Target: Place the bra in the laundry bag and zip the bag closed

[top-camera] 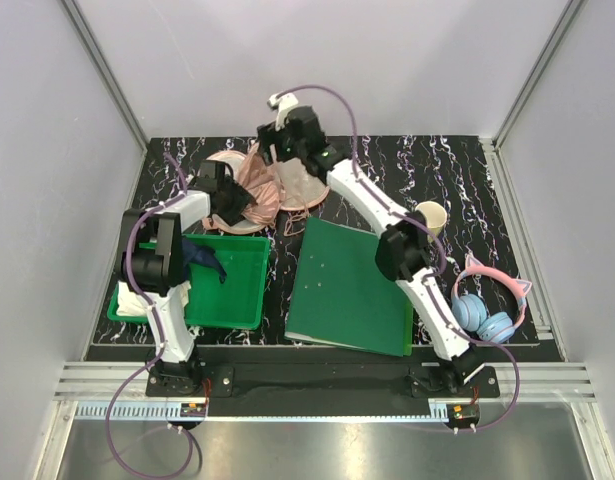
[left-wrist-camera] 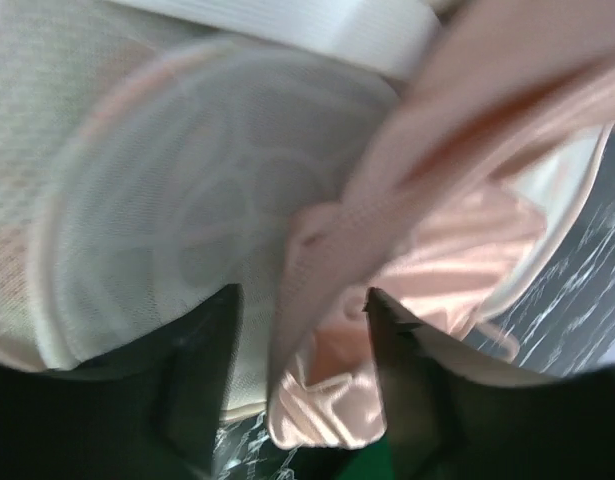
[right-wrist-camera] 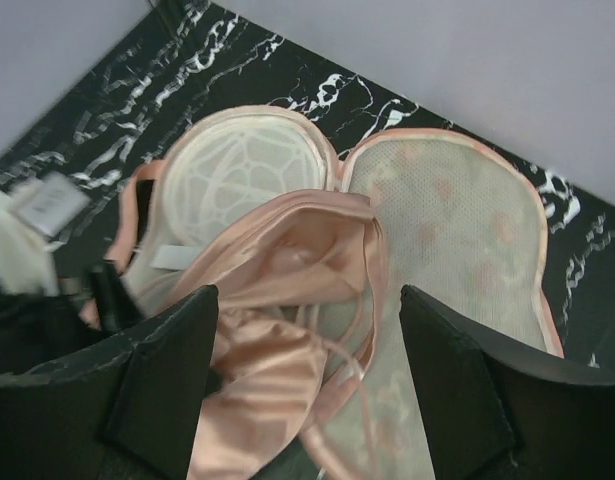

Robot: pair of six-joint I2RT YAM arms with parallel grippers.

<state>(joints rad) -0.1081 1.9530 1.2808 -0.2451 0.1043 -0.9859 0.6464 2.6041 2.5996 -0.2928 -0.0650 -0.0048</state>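
Laundry bag point(right-wrist-camera: 457, 220) lies open like a clamshell, 2 halves side by side, upper centre of the top view, on the black marble table point(right-wrist-camera: 117, 110). Bra point(right-wrist-camera: 287, 270) is draped along the hinge line between the 2 halves, mostly over the left half in the right wrist view. It is not tucked in: its shiny end seems to spill past the rim toward the lower left of that frame. Long axis there runs upper centre to lower left, roughly along the hinge.

Right gripper point(right-wrist-camera: 309, 292) hangs right above the bra, jaws spread wide, 1 finger each side, nothing gripped. Left gripper point(left-wrist-camera: 302, 295) sits at the spilled end, on the bag's left side in the top view. Its jaws are apart with a fold of bra in the gap and slack beside 1 finger, so it looks loose, not pinched.

Judgement: left is nearer the overhanging end, right nearer the middle. That end likely needs pushing in over the rim before a half can fold over. Zip not yet done.
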